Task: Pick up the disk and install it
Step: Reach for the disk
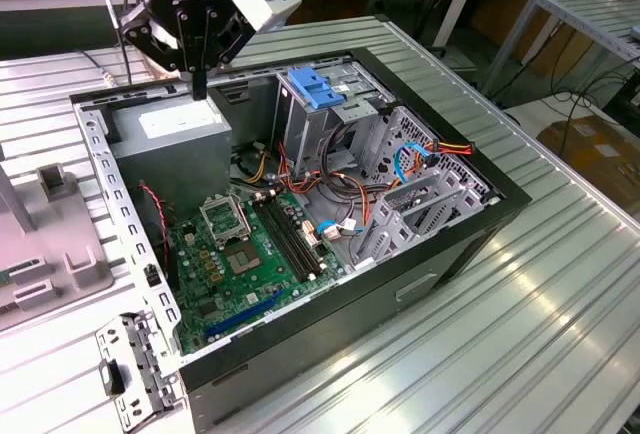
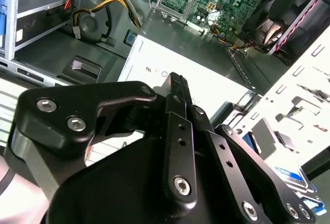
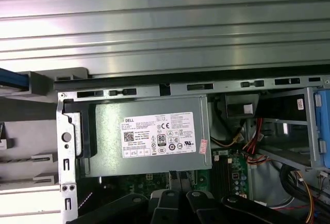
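Observation:
My gripper (image 1: 200,86) hangs over the back corner of the open computer case (image 1: 470,224), at the exterior view's left. It sits just above the grey power supply (image 1: 170,126). Its black fingers (image 2: 178,79) are pressed together with nothing between them. A corner of the disk (image 2: 298,181), with a blue and white label and a blue edge, shows in the second wrist view outside the case's perforated side wall (image 2: 301,97). The rest of the disk is hidden behind the gripper body. The metal drive cage (image 1: 330,129) stands inside the case with a blue bracket (image 1: 315,87) on top.
The power supply (image 3: 149,131) lies directly under the gripper. The green motherboard (image 1: 240,254) covers the case floor. Red, yellow and blue cables (image 1: 420,154) run around the cage. A grey fixture (image 1: 55,244) and a loose metal bracket (image 1: 135,369) lie on the ribbed table at the exterior view's left.

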`<action>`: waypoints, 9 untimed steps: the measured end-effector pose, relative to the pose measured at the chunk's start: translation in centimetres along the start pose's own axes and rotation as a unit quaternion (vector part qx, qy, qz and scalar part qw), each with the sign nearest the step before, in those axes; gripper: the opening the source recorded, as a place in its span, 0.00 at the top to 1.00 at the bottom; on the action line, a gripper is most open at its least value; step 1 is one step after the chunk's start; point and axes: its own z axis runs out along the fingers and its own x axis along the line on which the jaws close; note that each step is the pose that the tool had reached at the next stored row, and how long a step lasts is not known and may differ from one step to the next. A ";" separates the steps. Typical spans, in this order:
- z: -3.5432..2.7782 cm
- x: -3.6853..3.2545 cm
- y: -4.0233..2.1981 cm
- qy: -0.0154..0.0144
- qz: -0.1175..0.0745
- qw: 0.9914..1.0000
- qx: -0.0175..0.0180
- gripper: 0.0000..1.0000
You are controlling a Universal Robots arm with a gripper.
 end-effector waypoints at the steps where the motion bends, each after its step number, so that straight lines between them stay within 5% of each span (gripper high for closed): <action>1: 0.00 0.06 -0.01 0.000 0.000 1.000 0.000 0.89; 9: -0.02 0.58 -0.04 0.000 0.000 1.000 0.000 0.89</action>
